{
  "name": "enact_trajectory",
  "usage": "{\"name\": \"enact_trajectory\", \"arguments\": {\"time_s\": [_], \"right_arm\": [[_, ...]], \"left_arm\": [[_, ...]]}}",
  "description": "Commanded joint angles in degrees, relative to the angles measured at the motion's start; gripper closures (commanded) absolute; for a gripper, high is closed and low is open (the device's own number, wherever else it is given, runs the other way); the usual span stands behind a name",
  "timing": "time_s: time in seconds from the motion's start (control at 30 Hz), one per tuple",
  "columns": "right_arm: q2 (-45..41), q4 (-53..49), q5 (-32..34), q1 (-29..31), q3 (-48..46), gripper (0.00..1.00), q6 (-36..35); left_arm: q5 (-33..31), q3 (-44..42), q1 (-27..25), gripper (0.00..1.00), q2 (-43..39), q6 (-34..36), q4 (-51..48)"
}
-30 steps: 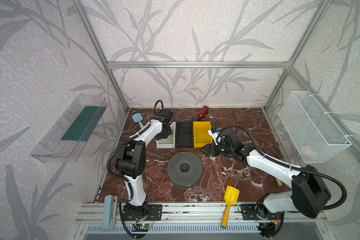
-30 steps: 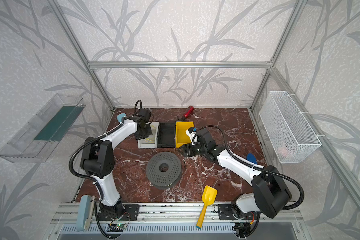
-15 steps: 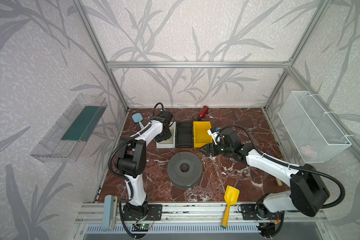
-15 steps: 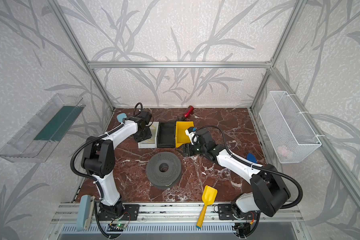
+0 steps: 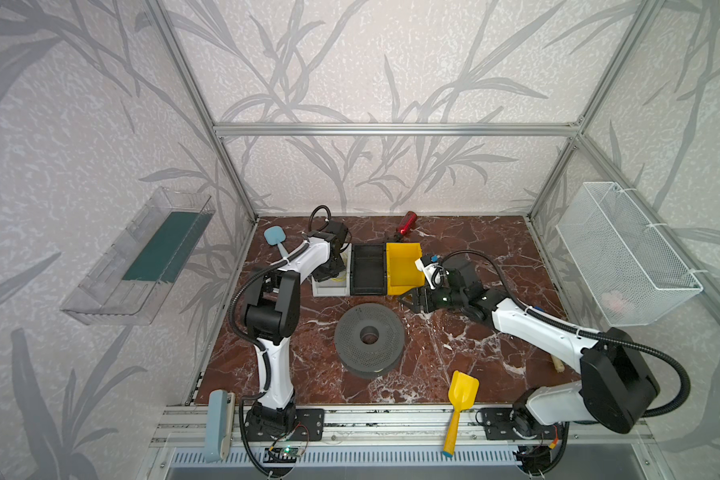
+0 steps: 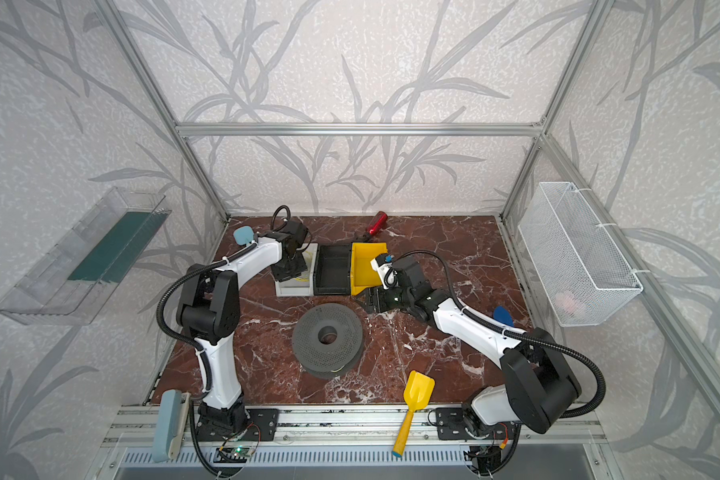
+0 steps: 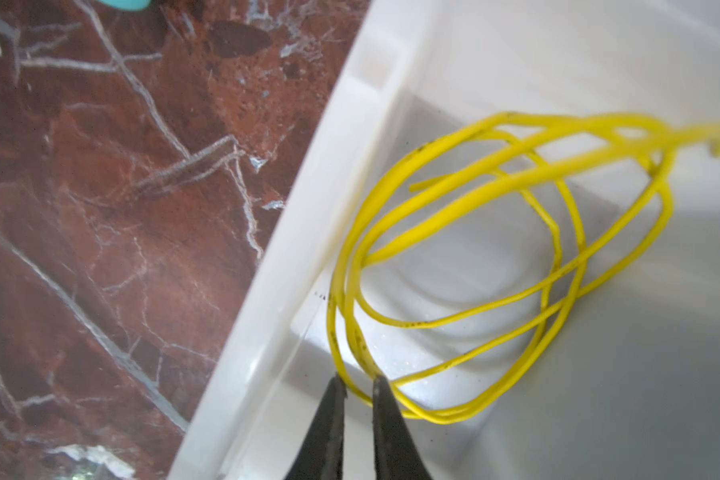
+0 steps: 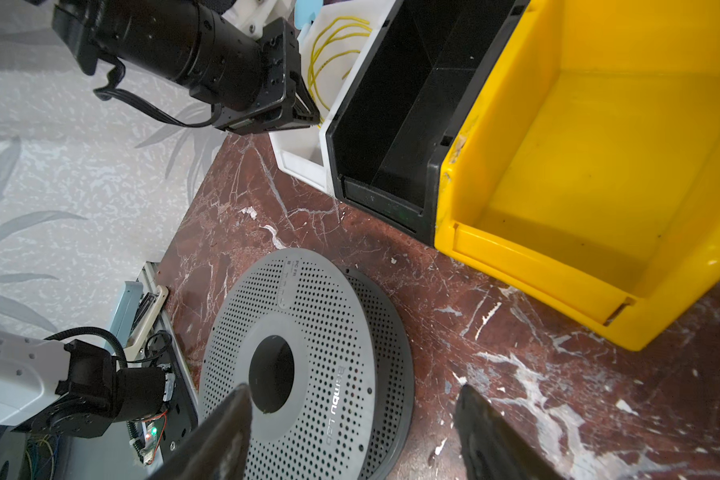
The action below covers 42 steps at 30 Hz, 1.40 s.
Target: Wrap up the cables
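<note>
The cable [image 7: 607, 122] is a thin yellow wire lying in loose loops inside a white bin [image 7: 308, 249]. It also shows in the right wrist view as the cable [image 8: 314, 79]. My left gripper [image 7: 358, 384] reaches into the bin and is closing on a strand at the near edge of the loops. In both top views the left gripper [image 5: 329, 276] [image 6: 289, 274] hangs over the white bin [image 5: 329, 289]. My right gripper [image 8: 352, 390] [image 5: 410, 298] is open and holds nothing. It hovers low beside the grey perforated spool [image 8: 304, 357] [image 5: 368, 334].
A black bin [image 5: 366, 270] and a yellow bin [image 5: 404, 266] stand in a row right of the white bin. A red-handled tool [image 5: 406, 222] lies at the back and a yellow toy shovel [image 5: 460, 399] at the front edge. A wire basket [image 5: 624, 253] hangs on the right wall.
The left wrist shifted slightly over the white bin. The right gripper stayed still.
</note>
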Motion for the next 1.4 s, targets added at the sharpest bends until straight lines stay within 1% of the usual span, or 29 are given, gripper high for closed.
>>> {"name": "enact_trajectory", "arguments": {"time_s": [0.0, 0.27, 0.5, 0.6, 0.67, 0.7, 0.8, 0.87, 0.93, 1.07, 1.2, 1.37], "right_arm": [[-0.06, -0.03, 0.36, -0.32, -0.39, 0.24, -0.57], [-2.12, -0.46, 0.89, -0.27, 0.02, 0.24, -0.78], [-5.45, -1.96, 2.32, -0.30, 1.39, 0.24, -1.82], [-6.38, -1.88, 2.93, -0.31, 1.39, 0.24, -1.97], [-6.65, -1.88, 2.91, -0.27, 1.46, 0.24, -2.06], [-6.68, -1.87, 2.79, -0.25, 1.43, 0.24, -2.04], [-6.41, -1.82, 2.47, -0.32, 1.74, 0.24, -1.88], [-6.03, -1.39, 2.29, -0.30, 1.74, 0.24, -1.78], [-5.37, -1.47, 2.07, -0.25, 2.07, 0.24, -1.88], [-4.81, -1.81, 1.81, -0.26, 2.40, 0.24, -2.22], [-4.26, -1.69, 2.25, -0.33, 1.76, 0.24, -2.37], [-2.47, -0.49, 1.24, -0.34, 1.74, 0.24, -1.78]], "left_arm": [[-1.96, 1.46, -0.10, 0.92, 0.76, -0.79, -0.82], [-3.14, 1.60, -0.20, 1.00, -5.99, -0.97, -2.02], [-5.66, 1.35, -0.29, 1.00, -15.37, 0.22, -4.26], [-5.04, -0.25, -0.20, 1.00, -19.22, 1.62, -3.73], [-3.78, -2.38, -0.20, 1.00, -21.41, 3.97, -1.38], [-3.30, -2.48, -0.11, 0.97, -21.68, 4.74, -1.54], [-3.51, 0.45, -0.13, 0.87, -18.91, 7.15, -5.64], [-1.94, 2.67, -0.16, 0.78, -16.11, 8.58, -7.65], [-0.17, 4.61, -0.28, 0.67, -13.16, 10.32, -8.99], [1.18, 6.06, -0.46, 0.55, -9.00, 13.36, -9.27], [1.07, 7.57, -0.46, 0.55, -5.34, 14.61, -10.31], [1.64, 10.50, -0.51, 0.54, -0.93, 13.68, -11.09]]}}
